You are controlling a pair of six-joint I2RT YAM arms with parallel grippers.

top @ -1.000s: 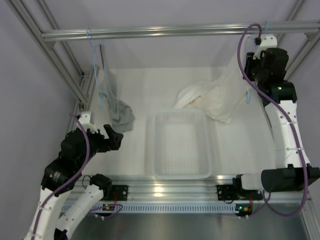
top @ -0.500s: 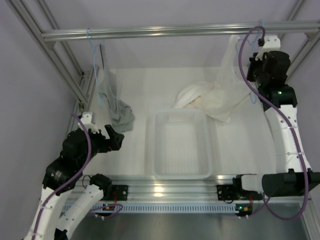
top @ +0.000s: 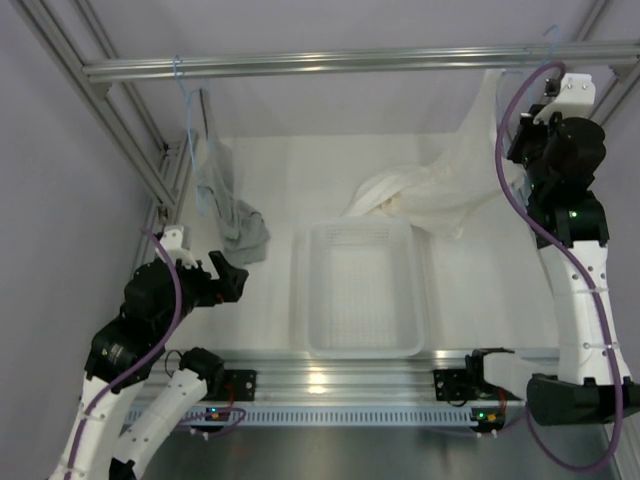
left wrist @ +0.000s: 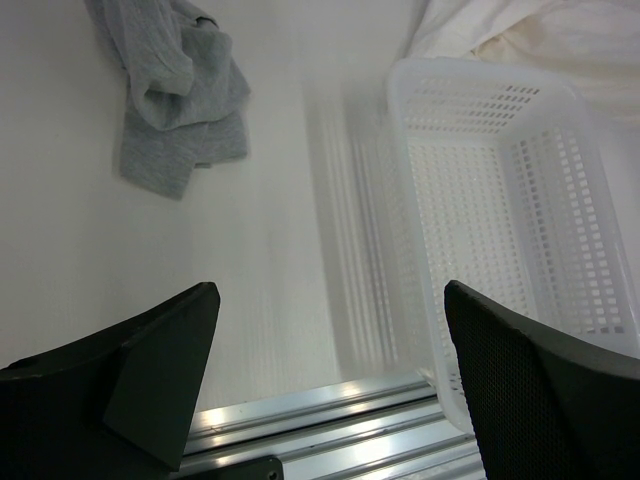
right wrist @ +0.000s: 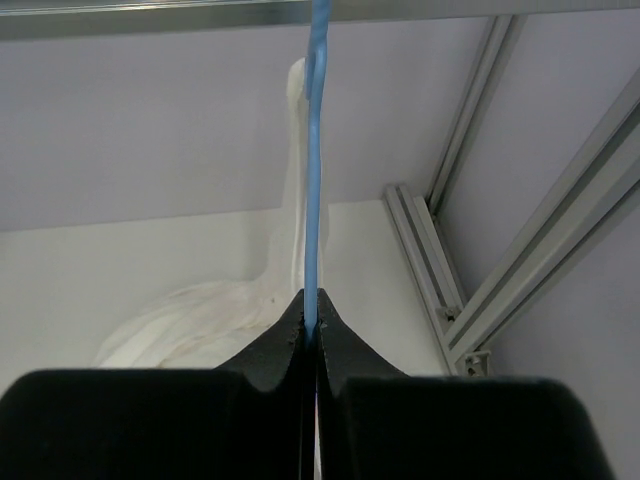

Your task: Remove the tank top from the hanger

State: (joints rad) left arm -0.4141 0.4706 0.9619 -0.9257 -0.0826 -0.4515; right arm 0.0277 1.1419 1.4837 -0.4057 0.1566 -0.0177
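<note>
In the upper right of the overhead view the right arm is stretched up to the metal rail [top: 330, 63]. Its wrist camera shows the right gripper [right wrist: 312, 325] with both jaws pressed together on the thin blue wire of the hanger [right wrist: 316, 150], which runs straight up from the fingertips to the top edge of the frame. The tank top [top: 445, 190] drapes from a narrow strap high up beside that arm, just left of the gripper, and slants down and to the left. Its lower part lies bunched in a white heap on the table [top: 280, 165], just past the far right corner of the basket [top: 362, 346]. Whether the strap is looped over the hanger wire or only hangs behind it cannot be made out. The basket is a white plastic one with slotted walls and sits in the middle of the table with nothing visible inside it. In the lower left of the overhead view the left gripper [left wrist: 328, 300] hangs above the table with its jaws spread wide and nothing between them, the basket's near corner beside its right finger. A grey garment [top: 235, 215] hangs below the left part of the rail, its lower end crumpled on the table well apart from the tank top.
</note>
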